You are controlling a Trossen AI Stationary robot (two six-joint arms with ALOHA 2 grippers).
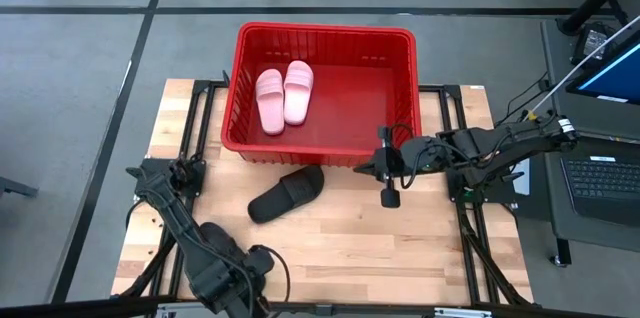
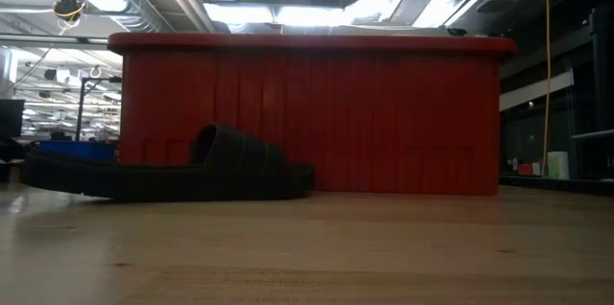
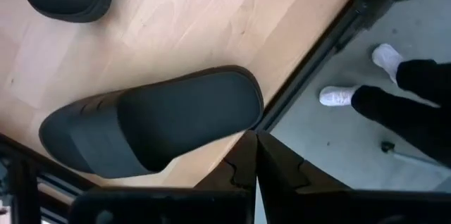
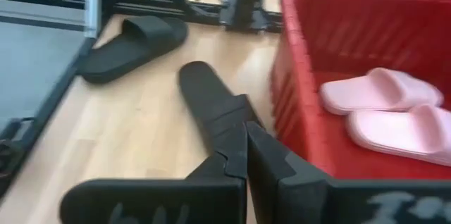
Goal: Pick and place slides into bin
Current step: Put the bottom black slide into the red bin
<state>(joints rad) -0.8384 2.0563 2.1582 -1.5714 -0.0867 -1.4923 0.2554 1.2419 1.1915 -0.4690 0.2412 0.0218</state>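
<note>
The red bin (image 1: 325, 93) sits at the upper middle of the high view with two pink slides (image 1: 284, 96) lying side by side in its left half. One black slide (image 1: 287, 194) rests on the wooden table (image 1: 400, 248) just below the bin's front wall. Another black slide (image 3: 151, 122) lies under the left gripper (image 3: 252, 160), its fingers pressed together, at bottom left. The right gripper (image 1: 389, 196), also pressed together and pinching nothing, hangs beside the bin's lower right corner.
</note>
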